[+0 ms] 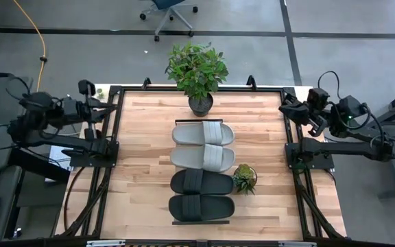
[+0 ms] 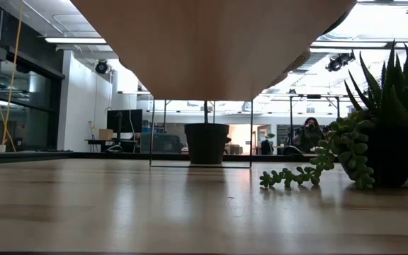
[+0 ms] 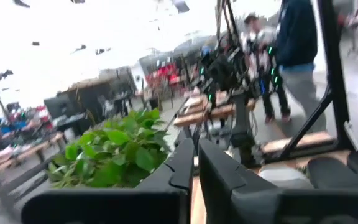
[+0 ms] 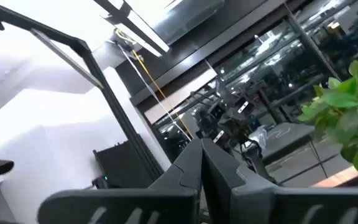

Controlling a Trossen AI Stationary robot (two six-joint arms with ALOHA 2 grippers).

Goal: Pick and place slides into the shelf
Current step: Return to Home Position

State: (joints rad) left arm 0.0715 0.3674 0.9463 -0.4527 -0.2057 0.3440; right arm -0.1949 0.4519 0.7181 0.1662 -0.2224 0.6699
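With a leafy plant (image 1: 197, 68) and a succulent (image 1: 245, 177) beside the slides (image 1: 202, 158), my left tool (image 3: 196, 149) and right tool (image 4: 202, 149) hang at the side edges of the tabletop (image 1: 142, 137), both pressed together.

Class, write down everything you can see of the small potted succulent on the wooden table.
The small potted succulent has spiky dark-green leaves and a trailing strand of bead-like leaves. Its pot is dark with a pale patch on one side. It stands upright on the butcher-block tabletop, close beside a black ribbed slide in the row of four. Whether the two touch cannot be told.
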